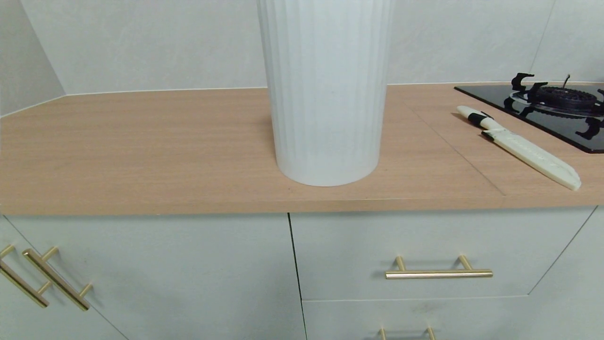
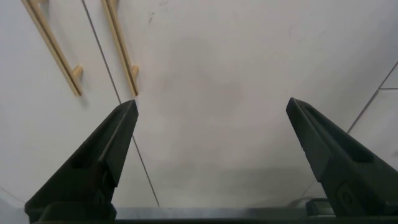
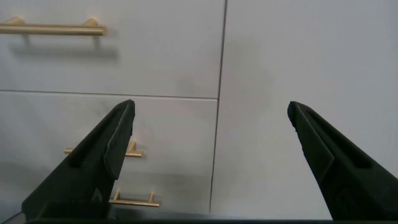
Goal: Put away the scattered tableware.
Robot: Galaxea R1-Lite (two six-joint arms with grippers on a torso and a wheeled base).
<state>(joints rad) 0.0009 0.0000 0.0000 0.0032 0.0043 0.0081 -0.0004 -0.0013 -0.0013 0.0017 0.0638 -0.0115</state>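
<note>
A cream-bladed knife (image 1: 521,148) with a cream and black handle lies on the wooden countertop (image 1: 141,146) at the right, beside the stove. A tall white ribbed container (image 1: 325,89) stands at the counter's middle, near the front edge. My left gripper (image 2: 211,109) is open with nothing between its fingers, facing the white cabinet doors (image 2: 217,93) below the counter. My right gripper (image 3: 211,112) is also open and holds nothing, facing the white drawer fronts (image 3: 124,68).
A black glass stove (image 1: 552,111) with a burner grate sits at the far right of the counter. Brass bar handles are on the drawers (image 1: 439,273) and on the cabinet doors at the lower left (image 1: 56,278). White tiled wall runs behind the counter.
</note>
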